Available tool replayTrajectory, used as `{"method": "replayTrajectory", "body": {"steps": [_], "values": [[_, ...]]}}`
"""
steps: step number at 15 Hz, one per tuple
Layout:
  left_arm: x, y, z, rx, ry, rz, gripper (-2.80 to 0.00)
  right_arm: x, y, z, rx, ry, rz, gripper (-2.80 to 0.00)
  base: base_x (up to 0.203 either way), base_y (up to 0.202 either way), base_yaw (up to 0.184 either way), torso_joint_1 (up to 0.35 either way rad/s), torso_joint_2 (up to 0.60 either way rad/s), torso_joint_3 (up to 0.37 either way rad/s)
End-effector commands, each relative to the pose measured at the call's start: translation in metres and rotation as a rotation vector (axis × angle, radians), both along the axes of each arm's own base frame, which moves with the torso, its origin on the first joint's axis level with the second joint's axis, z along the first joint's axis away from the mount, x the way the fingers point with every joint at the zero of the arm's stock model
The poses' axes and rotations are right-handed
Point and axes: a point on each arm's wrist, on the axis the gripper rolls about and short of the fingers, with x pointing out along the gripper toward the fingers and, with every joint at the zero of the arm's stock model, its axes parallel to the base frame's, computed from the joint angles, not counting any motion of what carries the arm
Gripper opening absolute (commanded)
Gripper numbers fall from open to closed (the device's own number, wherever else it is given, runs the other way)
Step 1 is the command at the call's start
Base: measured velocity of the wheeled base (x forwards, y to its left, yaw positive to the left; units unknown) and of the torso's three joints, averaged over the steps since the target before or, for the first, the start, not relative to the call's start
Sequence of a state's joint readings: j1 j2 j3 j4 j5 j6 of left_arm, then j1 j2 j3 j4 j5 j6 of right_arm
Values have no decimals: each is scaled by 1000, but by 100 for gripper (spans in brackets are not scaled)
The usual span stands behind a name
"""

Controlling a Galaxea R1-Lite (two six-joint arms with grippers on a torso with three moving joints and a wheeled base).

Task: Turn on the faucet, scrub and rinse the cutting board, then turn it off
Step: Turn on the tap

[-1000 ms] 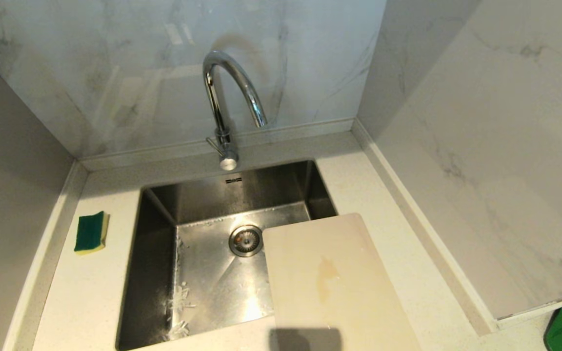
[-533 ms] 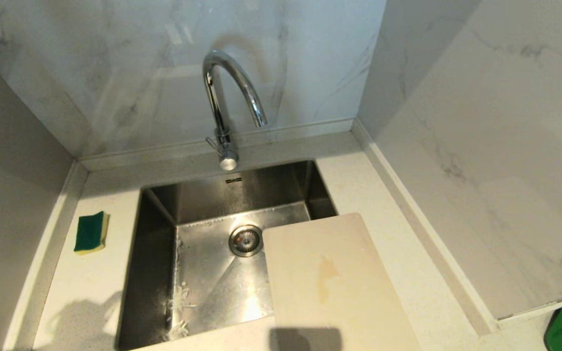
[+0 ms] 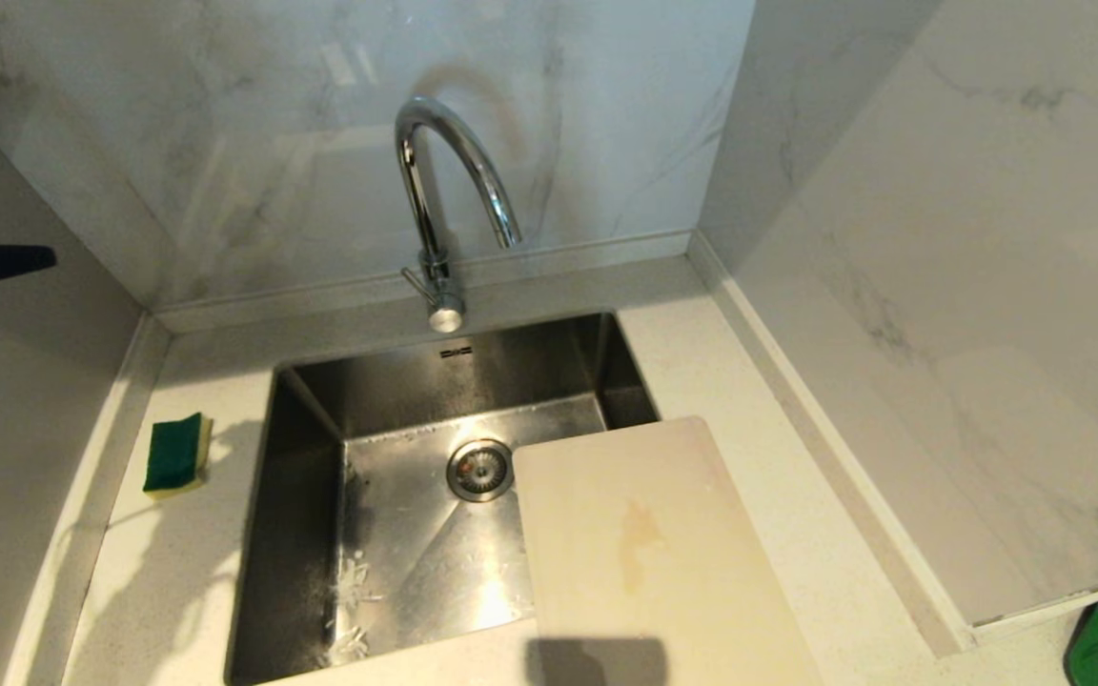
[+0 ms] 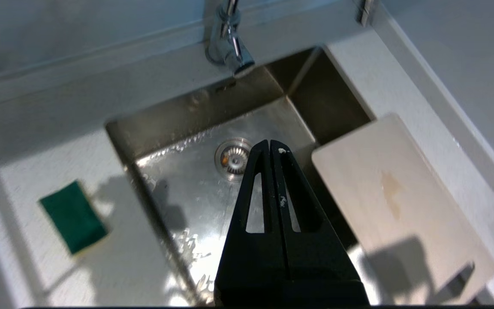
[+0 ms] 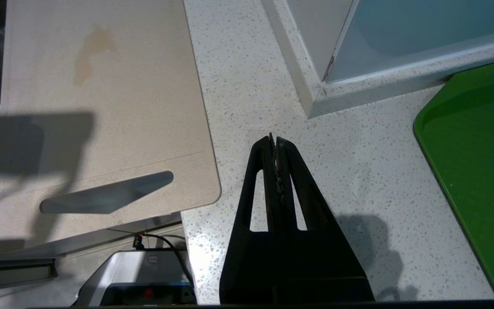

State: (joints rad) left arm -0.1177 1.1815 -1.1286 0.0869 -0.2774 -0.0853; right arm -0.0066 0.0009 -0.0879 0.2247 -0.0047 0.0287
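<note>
Marble walls close in on a pale speckled counter (image 3: 187,591) with a steel sink (image 3: 435,381) sunk into it; the faucet (image 3: 444,191) stands at the back rim, spout arching over the basin, its stubby lever (image 3: 414,278) low at the base, no water running; the board (image 3: 644,553) lies half over the sink's right side and half on the counter, stain up; a sponge (image 3: 175,454) sits left of the sink

Left gripper (image 4: 270,148) hangs high up, left of the sink, fingers pressed together and empty; right gripper (image 5: 275,143) is well above the counter just beside the board's slot end, also pressed together, empty

Risks as I judge them: the lever is small and slick, so a closed tip may glance off it or strike the spout; the overhanging board could tip into the basin if pressed on its unsupported edge; the near walls leave the left arm little room
</note>
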Motion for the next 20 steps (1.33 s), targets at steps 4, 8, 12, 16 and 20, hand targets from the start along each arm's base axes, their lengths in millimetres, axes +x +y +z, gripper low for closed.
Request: {"method": "replayTrajectory", "body": {"steps": [4, 8, 12, 16, 20], "values": [[102, -30, -14, -95, 132, -8, -280, 0, 0, 0, 0, 3, 0, -280, 0, 0, 0, 0, 0, 0], [140, -42, -22, -136, 161, 12, -280, 0, 0, 0, 0, 3, 0, -280, 0, 0, 0, 0, 0, 0], [176, -68, -29, -154, 168, 80, -280, 0, 0, 0, 0, 3, 0, -280, 0, 0, 0, 0, 0, 0], [208, -84, -43, -178, 191, 102, -280, 0, 0, 0, 0, 2, 0, -280, 0, 0, 0, 0, 0, 0], [243, -93, -68, -189, 215, 174, -280, 0, 0, 0, 0, 2, -1, -280, 0, 0, 0, 0, 0, 0]]}}
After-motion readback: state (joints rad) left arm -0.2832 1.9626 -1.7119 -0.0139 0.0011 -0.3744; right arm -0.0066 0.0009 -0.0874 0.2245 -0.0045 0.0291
